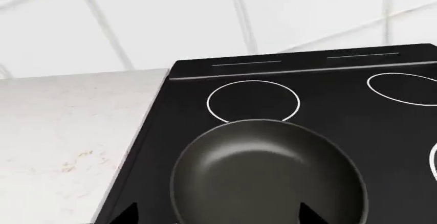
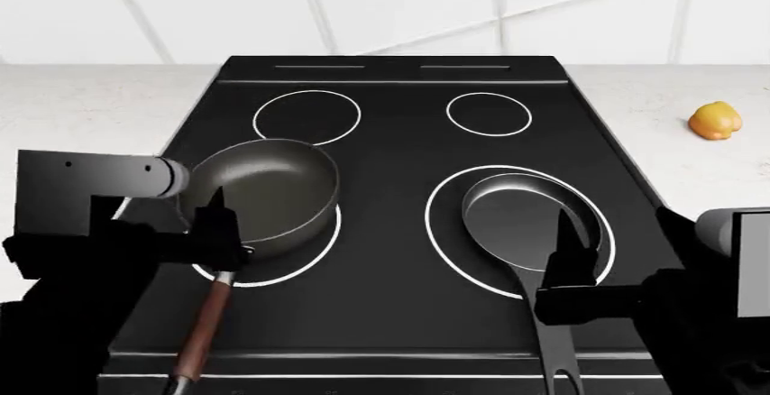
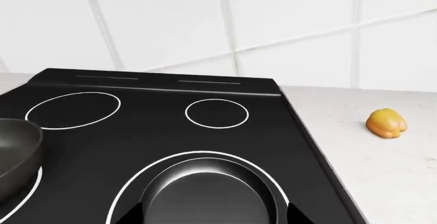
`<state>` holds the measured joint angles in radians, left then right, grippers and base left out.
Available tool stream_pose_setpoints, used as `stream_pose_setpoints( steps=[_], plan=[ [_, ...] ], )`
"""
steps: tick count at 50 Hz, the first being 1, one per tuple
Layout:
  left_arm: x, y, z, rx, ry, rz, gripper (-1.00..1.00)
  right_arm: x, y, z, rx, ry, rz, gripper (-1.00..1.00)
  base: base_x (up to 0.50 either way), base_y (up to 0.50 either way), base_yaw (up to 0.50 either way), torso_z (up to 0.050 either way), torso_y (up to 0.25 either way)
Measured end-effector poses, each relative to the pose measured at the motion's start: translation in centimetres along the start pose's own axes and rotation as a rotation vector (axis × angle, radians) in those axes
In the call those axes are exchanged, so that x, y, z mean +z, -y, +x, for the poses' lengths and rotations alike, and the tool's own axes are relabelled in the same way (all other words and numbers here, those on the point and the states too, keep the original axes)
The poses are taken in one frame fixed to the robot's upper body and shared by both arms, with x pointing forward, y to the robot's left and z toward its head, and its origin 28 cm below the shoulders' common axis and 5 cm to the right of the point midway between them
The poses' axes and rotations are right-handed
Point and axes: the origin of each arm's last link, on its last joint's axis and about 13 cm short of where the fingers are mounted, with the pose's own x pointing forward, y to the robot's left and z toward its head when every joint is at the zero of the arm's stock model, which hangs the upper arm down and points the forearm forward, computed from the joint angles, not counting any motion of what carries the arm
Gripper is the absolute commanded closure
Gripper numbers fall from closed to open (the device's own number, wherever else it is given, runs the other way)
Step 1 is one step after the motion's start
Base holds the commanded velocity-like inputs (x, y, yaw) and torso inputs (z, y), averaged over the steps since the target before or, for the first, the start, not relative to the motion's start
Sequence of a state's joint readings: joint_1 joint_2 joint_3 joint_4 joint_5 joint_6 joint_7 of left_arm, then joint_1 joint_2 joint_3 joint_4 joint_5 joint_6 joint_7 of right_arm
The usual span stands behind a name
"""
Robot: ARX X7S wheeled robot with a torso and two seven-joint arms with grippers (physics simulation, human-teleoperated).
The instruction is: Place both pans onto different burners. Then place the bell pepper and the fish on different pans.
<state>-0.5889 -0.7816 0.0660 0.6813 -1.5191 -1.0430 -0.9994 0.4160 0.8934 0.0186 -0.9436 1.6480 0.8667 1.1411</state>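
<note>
text: none readable | cooktop (image 2: 398,151): only white burner rings and two thin lines along far edge, no letters or numbers | pans: unmarked

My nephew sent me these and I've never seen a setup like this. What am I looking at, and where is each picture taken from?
These are simulator renders of a two-armed robot at a black cooktop. One picture looks down from its head; the other two come from cameras near each hand. The larger pan, with a wooden handle, sits on the front left burner. The smaller pan, with a metal handle, sits inside the front right burner. The left hand is near the larger pan and the right hand near the smaller; both are open and hold nothing. A bell pepper lies on the counter to the right. No fish shows.
</note>
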Motion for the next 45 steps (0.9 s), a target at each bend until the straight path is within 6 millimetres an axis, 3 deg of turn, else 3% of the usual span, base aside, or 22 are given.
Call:
stream_pose_setpoints(
  steps=[20, 33, 40, 45],
  plan=[
    [3.9, -0.3, -2.3, 0.018, 0.199, -0.004, -1.0, 0.1, -0.1, 0.1, -0.053, 0.067, -0.048, -1.0, 0.0, 0.0, 0.0, 0.0, 0.0],
    [4.0, -0.1, -3.6, -0.002, 0.292, -0.02, -1.0, 0.0, -0.3, 0.0, -0.072, 0.165, -0.092, -1.0, 0.0, 0.0, 0.0, 0.0, 0.0],
    [3.8, -0.1, -3.9, -0.007, 0.311, -0.029, -1.0, 0.1, -0.4, 0.0, -0.086, 0.176, -0.109, -1.0, -0.5, 0.0, 0.0, 0.0, 0.0],
    [3.7, -0.2, -4.1, -0.003, 0.322, -0.035, -1.0, 0.1, -0.4, -0.1, -0.073, 0.182, -0.096, -1.0, 0.0, -0.5, 0.0, 0.0, 0.0]
  ],
)
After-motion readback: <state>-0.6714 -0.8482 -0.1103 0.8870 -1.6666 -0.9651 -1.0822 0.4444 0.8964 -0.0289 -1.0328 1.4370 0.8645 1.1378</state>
